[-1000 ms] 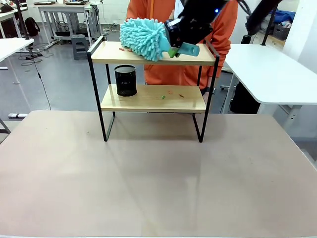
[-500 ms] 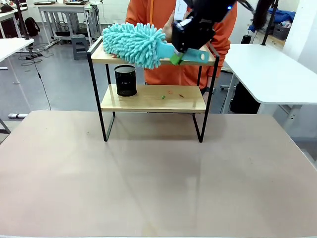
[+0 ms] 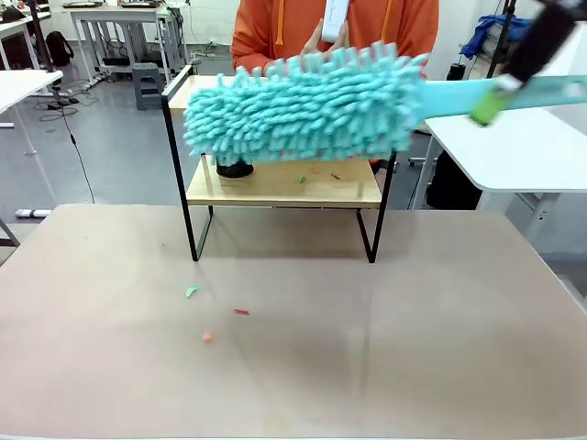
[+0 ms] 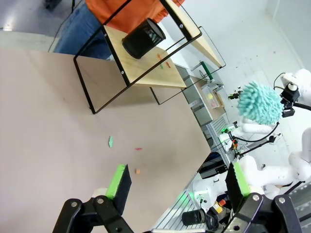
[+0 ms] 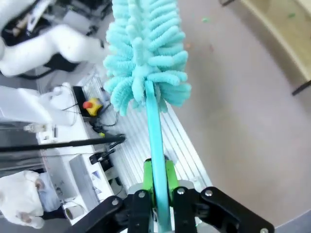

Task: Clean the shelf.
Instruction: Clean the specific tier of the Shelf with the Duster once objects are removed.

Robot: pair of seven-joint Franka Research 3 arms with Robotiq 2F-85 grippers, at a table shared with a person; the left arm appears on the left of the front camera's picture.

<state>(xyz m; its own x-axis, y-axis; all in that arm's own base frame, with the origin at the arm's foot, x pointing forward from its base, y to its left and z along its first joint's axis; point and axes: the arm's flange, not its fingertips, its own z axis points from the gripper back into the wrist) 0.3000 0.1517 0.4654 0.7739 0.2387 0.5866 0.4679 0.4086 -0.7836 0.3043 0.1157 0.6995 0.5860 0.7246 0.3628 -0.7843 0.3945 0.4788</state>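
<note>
On the tan bench [image 3: 293, 385] the shelf [image 3: 275, 186] stands at the far edge, scraps [image 3: 193, 291] in front of it, my right fingers [image 5: 147, 175] clamping the teal duster [image 3: 303, 105] held before it, my left fingers [image 4: 118, 180] spread empty.

Black mesh cup [image 4: 144, 38]; brown tabletop [image 3: 367, 367]; white side table [image 3: 514, 147]; person [image 3: 268, 37] in orange beyond

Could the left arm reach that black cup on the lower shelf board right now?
Probably yes. The left end effector hangs open over the table, the cup stands at the shelf's open front, and the duster is off to the side.
</note>
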